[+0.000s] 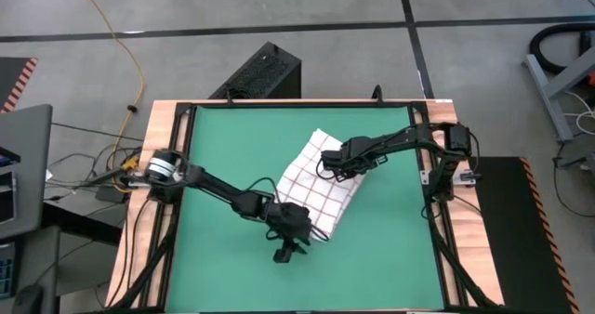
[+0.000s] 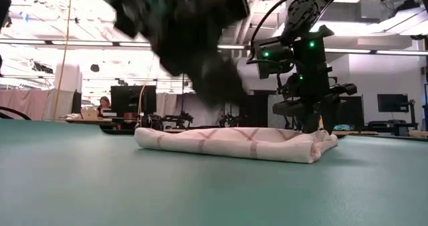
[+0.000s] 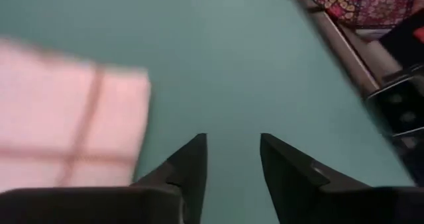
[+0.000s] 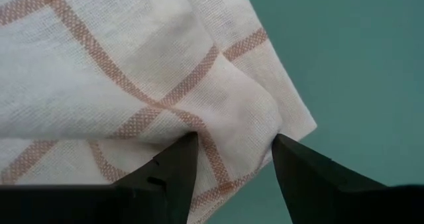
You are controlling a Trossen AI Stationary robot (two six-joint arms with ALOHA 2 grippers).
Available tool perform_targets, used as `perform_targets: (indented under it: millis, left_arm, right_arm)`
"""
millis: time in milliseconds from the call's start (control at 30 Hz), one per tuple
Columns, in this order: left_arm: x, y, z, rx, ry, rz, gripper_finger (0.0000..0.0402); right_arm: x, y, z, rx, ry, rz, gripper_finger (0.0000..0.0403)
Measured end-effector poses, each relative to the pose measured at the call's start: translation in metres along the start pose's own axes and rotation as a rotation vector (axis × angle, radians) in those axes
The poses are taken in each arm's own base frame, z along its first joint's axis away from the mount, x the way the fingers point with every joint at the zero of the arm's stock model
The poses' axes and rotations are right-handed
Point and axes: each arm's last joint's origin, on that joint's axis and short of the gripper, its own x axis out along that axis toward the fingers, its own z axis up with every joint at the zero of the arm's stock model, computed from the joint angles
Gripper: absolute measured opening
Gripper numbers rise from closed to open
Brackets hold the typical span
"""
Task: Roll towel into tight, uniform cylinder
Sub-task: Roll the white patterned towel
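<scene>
From above: towel [image 1: 321, 184] folded into a slanted band mid-mat [image 1: 223, 142], far end toward the right arm, near end by the left. Right gripper [image 1: 333, 163] down on the cloth's far half, fingertips lost against the dark arm. Left gripper [image 1: 288, 251] just off the near end, over bare green.

Table level: towel [image 2: 234, 143] lying as a low, flattened bundle (layered edges showing at one end). Right gripper [image 2: 313, 122] standing behind that end, tips hidden by cloth; left arm only a dark blur up close.

Left wrist: left gripper [image 3: 233, 168] parted a little, nothing between, towel [image 3: 66, 111] off to one side, blurred.

Right wrist: right gripper [image 4: 232, 163] spread around a raised fold of towel [image 4: 119, 71], pinch not certain.
</scene>
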Motion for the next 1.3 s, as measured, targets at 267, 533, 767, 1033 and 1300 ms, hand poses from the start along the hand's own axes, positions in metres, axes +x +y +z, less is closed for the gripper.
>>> perform_targets:
  millis: [267,533,767,1033,1300]
  left_arm:
    - [-0.003,0.000,0.011,0.237,-0.086,0.187,0.0034]
    - [0.010,0.023,-0.001,0.182,-0.080,0.261,0.0007]
    - [0.021,0.032,-0.012,0.127,-0.033,0.259,0.0002]
    - [0.028,0.035,-0.021,0.074,0.121,0.235,0.0000]
    - [0.028,0.027,-0.044,0.024,0.316,0.125,0.0000]
  right_arm:
    - [0.000,0.001,0.001,0.003,-0.006,0.013,0.0214]
    - [0.000,0.002,0.001,0.009,-0.010,0.023,0.0214]
    - [0.000,0.003,0.002,0.013,-0.015,0.032,0.0214]
    - [0.000,0.004,0.003,0.001,-0.023,0.042,0.0214]
    - [0.003,-0.003,0.008,-0.044,-0.004,0.007,0.0214]
